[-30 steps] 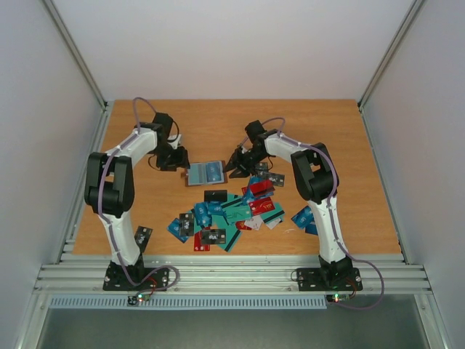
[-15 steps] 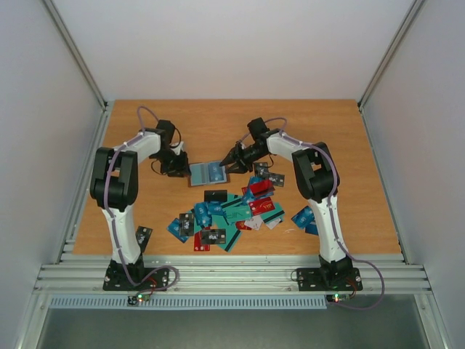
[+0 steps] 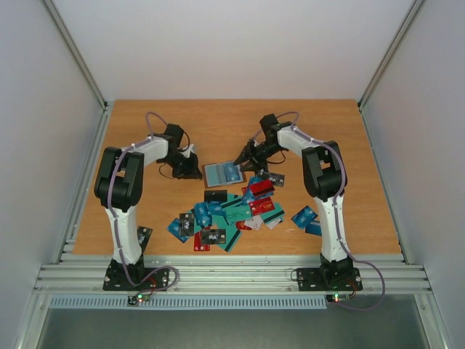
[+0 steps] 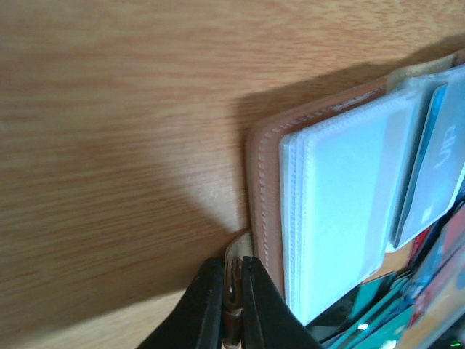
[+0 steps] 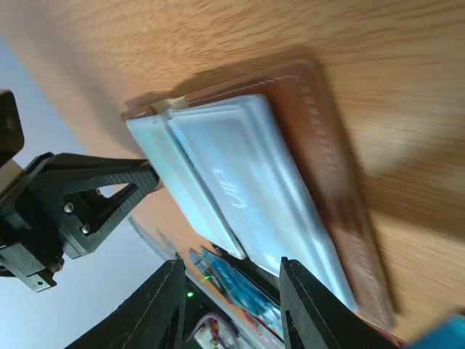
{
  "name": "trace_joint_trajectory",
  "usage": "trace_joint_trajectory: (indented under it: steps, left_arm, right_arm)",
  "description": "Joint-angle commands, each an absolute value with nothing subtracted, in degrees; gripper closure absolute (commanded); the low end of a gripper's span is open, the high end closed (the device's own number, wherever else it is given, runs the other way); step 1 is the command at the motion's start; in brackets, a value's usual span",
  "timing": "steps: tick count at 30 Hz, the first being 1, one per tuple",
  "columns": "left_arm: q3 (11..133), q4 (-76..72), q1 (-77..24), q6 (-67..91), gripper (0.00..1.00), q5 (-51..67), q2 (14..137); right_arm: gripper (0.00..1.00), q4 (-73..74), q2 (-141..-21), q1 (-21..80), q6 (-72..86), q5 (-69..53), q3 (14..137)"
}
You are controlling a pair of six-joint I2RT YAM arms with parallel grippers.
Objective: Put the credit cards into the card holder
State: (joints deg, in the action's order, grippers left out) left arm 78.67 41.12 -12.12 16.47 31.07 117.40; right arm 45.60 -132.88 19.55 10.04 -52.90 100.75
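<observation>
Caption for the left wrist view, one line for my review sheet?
Left gripper pinches a brown tab beside the open card holder, clear sleeves exposed, on a wooden table.

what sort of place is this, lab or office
Probably a robot lab cell: a wooden table boxed in by white panels, aluminium rails at its near edge, two arms bolted there.

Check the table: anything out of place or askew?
A stray card sits alone beside the left arm, apart from the overlapping heap of credit cards. The card holder lies open, slightly skewed.
</observation>
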Motion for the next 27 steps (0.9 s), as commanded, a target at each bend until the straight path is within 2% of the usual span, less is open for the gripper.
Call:
trace_joint_trajectory:
  steps: [1, 7, 17, 27]
  left_arm:
    - [76.21, 34.88, -12.05, 19.75, 0.98, 37.8, 117.31]
    - [75.36, 32.46, -12.04, 19.71, 1.0, 39.86, 118.0]
    - [77.23, 36.14, -12.08, 16.87, 1.0, 36.73, 118.88]
    - [81.34, 40.25, -14.48, 13.95, 1.0, 34.52, 122.69]
  right_arm:
    - [0.63, 53.05, -128.76, 18.9, 3.37, -45.98, 101.42]
    - [0.63, 56.05, -128.14, 19.03, -1.35, -39.1, 101.3]
    - [0.61, 58.42, -129.97, 21.71, -6.33, -31.25, 100.8]
    - [0.58, 48.59, -127.87, 23.03, -4.41, -42.08, 94.68]
